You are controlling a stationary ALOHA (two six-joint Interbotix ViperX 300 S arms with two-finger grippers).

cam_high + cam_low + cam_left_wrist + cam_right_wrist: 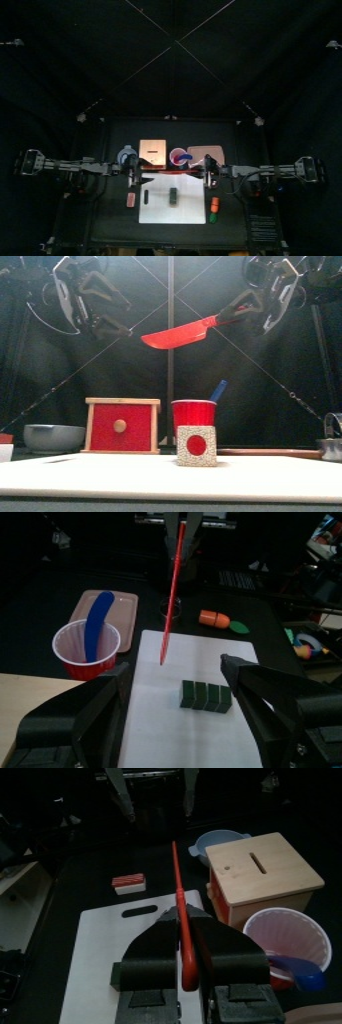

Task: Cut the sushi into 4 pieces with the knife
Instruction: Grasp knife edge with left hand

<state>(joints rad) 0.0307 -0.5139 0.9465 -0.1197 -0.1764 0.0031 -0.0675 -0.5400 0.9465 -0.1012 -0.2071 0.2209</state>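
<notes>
The dark green sushi roll point(201, 695) lies whole on the white cutting board point(167, 737); in the front view its red-centred end point(197, 446) faces me. My right gripper point(185, 938) is shut on the red knife point(181, 333), holding it high above the board with the blade pointing left. The roll is hidden under that gripper in the right wrist view. My left gripper point(174, 670) hangs open above the board's back left corner, touching nothing. From above, the left gripper point(134, 170) and right gripper point(207, 175) face each other over the board point(154, 215).
Behind the board stand the wooden box point(122, 426), a red cup point(194, 413) holding a blue knife point(218, 389), and a pink tray point(203, 153). A blue-grey bowl point(54, 436) sits at the left. A red-and-white toy point(128, 882) and a carrot toy point(214, 616) flank the board.
</notes>
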